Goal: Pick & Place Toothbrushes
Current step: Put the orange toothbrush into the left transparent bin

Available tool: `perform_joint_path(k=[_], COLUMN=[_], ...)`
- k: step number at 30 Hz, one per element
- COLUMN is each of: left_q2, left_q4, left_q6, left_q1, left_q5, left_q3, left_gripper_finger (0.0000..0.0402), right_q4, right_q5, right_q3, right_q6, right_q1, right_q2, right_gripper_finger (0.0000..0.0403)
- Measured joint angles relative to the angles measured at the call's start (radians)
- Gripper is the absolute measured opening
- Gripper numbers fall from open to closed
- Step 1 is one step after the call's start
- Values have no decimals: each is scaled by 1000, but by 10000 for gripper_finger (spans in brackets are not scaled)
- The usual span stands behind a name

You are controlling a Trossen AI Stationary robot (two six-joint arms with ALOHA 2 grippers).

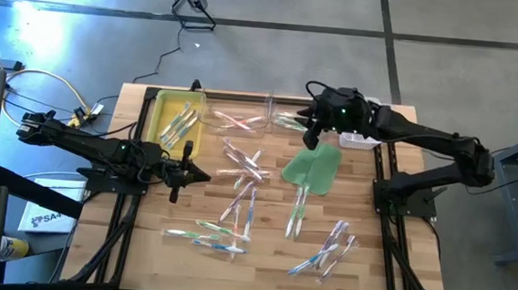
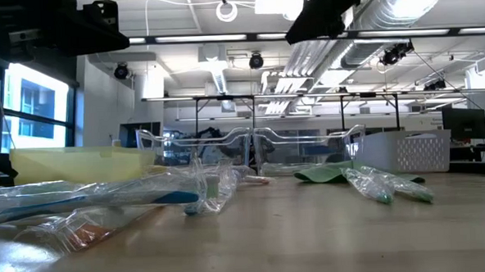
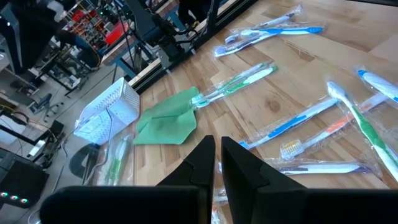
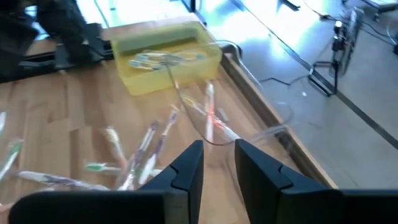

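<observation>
No toothbrush is held in either claw, so a pick is judged to be in hand. The left claw (image 1: 187, 172) is seen with fingers nearly together and empty, just beside the yellow plastic bin (image 1: 157, 120) that already holds a few brushes. The thin, clear-wrapped toothbrushes (image 1: 241, 199) lie scattered on the wooden table (image 1: 259, 273) ahead of it. The right claw (image 1: 313, 135), slightly parted and empty, hangs above the clear plastic trays (image 1: 243, 116), near the flat green cloth (image 1: 313, 170). Next, opening and a descent over one wrapper would be called for.
</observation>
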Motion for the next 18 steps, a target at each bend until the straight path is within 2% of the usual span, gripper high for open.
perform_joint_path(k=[11, 18], left_q2=[0, 0], left_q4=[0, 0], left_q6=[0, 0], left_q1=[0, 0], left_q5=[0, 0], left_q3=[0, 0], left_gripper_finger=[21, 21], right_q4=[42, 43], right_q5=[-1, -39], right_q3=[0, 0], right_q6=[5, 5], right_q1=[86, 129], right_q2=[0, 0], right_gripper_finger=[83, 83])
